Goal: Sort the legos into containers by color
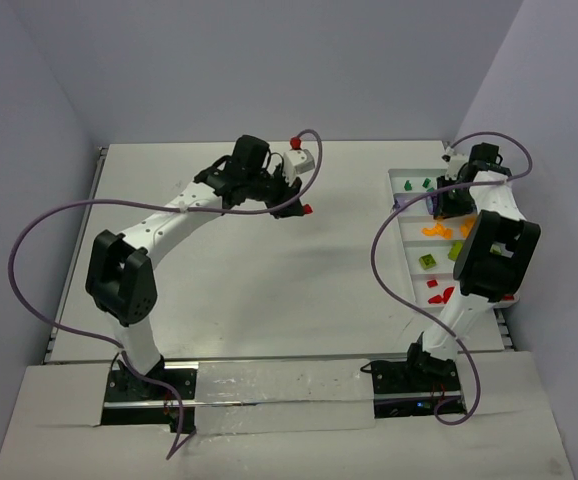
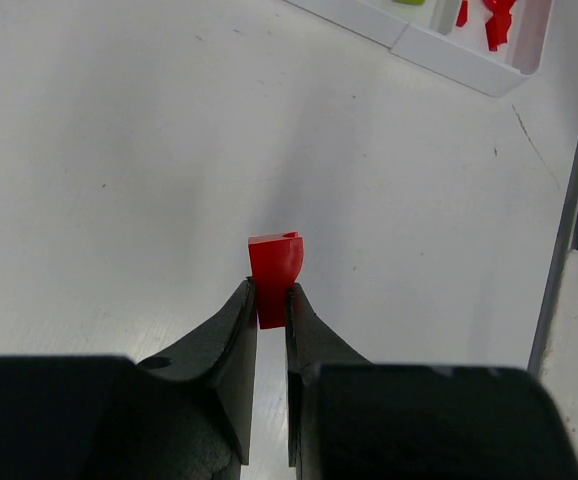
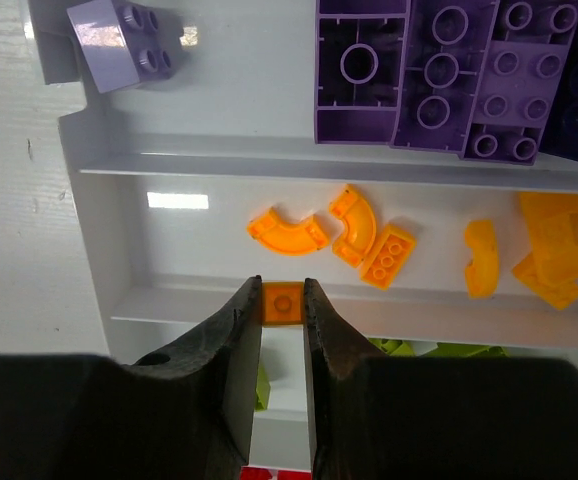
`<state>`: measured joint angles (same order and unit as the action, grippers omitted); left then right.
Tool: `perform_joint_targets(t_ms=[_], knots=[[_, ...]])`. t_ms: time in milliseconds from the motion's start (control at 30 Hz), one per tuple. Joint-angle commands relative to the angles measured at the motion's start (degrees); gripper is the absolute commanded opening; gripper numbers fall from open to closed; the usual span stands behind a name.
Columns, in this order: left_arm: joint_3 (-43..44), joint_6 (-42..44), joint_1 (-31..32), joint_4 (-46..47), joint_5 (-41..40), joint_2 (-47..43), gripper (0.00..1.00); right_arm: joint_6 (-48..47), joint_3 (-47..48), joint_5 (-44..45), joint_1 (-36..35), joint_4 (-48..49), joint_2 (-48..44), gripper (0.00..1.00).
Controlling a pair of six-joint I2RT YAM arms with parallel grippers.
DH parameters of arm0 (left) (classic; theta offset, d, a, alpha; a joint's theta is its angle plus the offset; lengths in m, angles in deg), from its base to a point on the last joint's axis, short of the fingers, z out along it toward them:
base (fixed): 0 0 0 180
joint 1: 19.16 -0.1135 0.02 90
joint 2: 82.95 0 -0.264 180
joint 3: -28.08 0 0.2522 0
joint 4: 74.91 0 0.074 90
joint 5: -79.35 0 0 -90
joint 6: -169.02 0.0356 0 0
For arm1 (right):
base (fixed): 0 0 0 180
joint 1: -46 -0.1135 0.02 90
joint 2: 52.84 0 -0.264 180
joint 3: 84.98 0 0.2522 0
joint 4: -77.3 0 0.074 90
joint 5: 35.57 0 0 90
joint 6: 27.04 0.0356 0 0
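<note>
Legos mostly lie sorted in the white tray (image 1: 401, 262) on the bench's (image 1: 249, 300) right side: red pieces (image 1: 447, 294) nearest, then lime, orange, purple. Right jaws pinch an orange brick (image 3: 283, 305) above the orange cell. It can be let go now. Left jaws grip a red brick (image 2: 276, 262) over bare bench, well apart from the tray. It belongs in the red cell.
</note>
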<state>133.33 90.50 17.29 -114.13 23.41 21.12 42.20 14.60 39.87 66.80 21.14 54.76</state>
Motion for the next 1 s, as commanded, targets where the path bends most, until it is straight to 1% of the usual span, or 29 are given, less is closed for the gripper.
perform_joint_targets(t_ms=[0,100,167,233,400,433,533,700,733,767,800,867,967], knots=[[0.52,-4.61,-2.04,3.68,2.02,-1.18,0.00,-0.83,0.44,-0.42,-0.50,2.35,1.58,0.04],[-0.27,-6.23,-3.06,5.73,2.34,-1.42,0.00,-0.61,0.88,-0.37,-0.71,3.26,2.57,0.09],[-0.51,-6.83,-3.38,6.47,2.50,-1.42,0.00,-0.69,1.55,-0.14,-1.20,2.87,3.45,0.15],[-0.89,-7.40,-3.66,6.91,2.62,-1.44,0.00,-0.87,2.01,0.37,-1.67,2.56,4.19,0.28],[-1.48,-7.96,-3.93,7.88,2.94,-1.50,0.00,-1.13,1.63,1.34,-2.44,2.27,4.08,0.47],[-1.55,-8.03,-3.95,7.97,2.99,-1.50,0.00,-1.13,1.58,1.46,-2.46,2.15,3.98,0.48],[-2.30,-8.90,-4.03,8.99,4.31,-1.52,0.00,-0.94,1.35,1.32,-2.72,1.56,2.85,0.57],[-4.51,-10.11,-4.04,10.91,6.86,-2.17,0.00,-0.14,2.28,-0.72,-4.04,-0.16,-1.25,0.59],[-5.17,-10.34,-4.19,11.61,8.13,-2.47,0.00,0.01,2.53,-3.34,-4.65,-1.25,-1.86,0.59],[-5.27,-10.46,-4.19,12.08,9.29,-2.51,0.00,0.05,2.76,-4.03,-4.96,-1.87,-2.81,0.59],[-6.20,-10.83,-4.19,12.83,11.28,-2.95,0.00,0.42,2.70,-10.47,-5.58,-2.56,-4.36,0.59],[-7.13,-13.22,-4.28,14.18,15.34,-3.12,0.00,0.18,2.44,-19.15,-6.87,-4.89,-7.82,0.59],[-8.32,-16.58,-4.28,16.42,21.78,-3.17,0.00,-0.86,1.12,-31.82,-12.53,-7.11,-11.71,0.60]])
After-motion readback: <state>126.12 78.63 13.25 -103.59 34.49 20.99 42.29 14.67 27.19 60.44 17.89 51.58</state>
